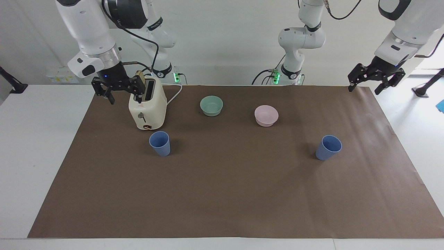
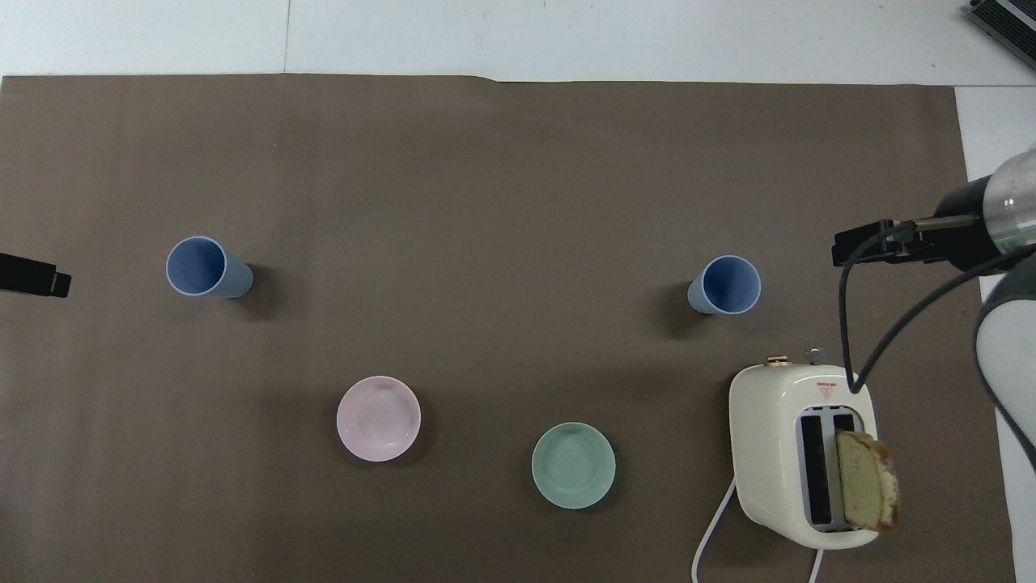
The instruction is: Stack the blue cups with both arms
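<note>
Blue cups upright on the brown mat (image 1: 222,194), well apart, mouths up: one cup (image 1: 160,143) just farther from the robots than the toaster (image 1: 147,107), toward the right arm's end; other cup (image 1: 328,147) toward the left arm's end, farther out than the pink bowl (image 1: 266,115). Teal bowl (image 1: 211,105) between toaster and pink bowl, near the robots. Slice of bread (image 2: 868,491) standing in one toaster slot. Right gripper (image 1: 119,91) raised beside the toaster at the mat's edge, fingers spread, holding nothing. Left gripper (image 1: 375,81) raised over the mat at the left arm's end, fingers spread, empty.
</note>
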